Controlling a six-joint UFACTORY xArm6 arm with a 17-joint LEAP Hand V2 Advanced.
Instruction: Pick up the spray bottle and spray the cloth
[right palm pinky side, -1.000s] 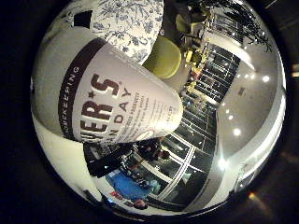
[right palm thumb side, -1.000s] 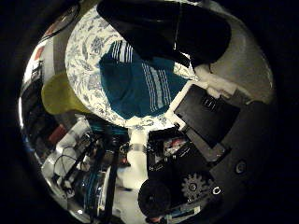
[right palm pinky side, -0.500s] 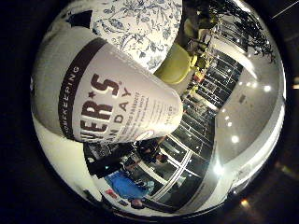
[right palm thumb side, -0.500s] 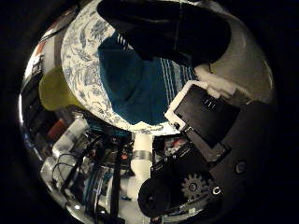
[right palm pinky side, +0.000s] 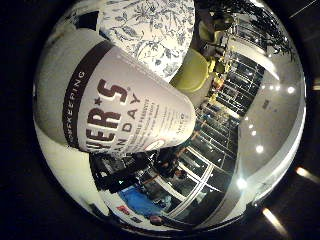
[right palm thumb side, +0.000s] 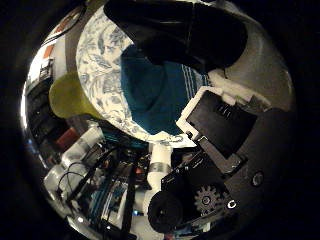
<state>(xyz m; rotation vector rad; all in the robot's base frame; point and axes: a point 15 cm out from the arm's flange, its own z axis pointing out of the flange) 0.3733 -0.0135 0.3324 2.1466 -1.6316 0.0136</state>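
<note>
Little-finger-side palm view is filled by the spray bottle (right palm pinky side: 120, 120), close against the palm, above a floral-patterned tablecloth (right palm pinky side: 155, 30). Thumb-side view shows the right hand (right palm thumb side: 220, 150) curled round the bottle, over a teal striped cloth (right palm thumb side: 155, 95) lying on that tablecloth. A yellow-green chair (right palm thumb side: 70, 95) stands beside the table; glass-walled room with ceiling lights (right palm pinky side: 250, 150) behind.

My own fingers (right palm thumb side: 220, 125) cover one side of the teal cloth (right palm thumb side: 155, 95) and the desk (right palm thumb side: 100, 65) beyond it. The spray bottle (right palm pinky side: 110, 110) fills my palm view, its nozzle out of sight. The room beyond is plainly visible.
</note>
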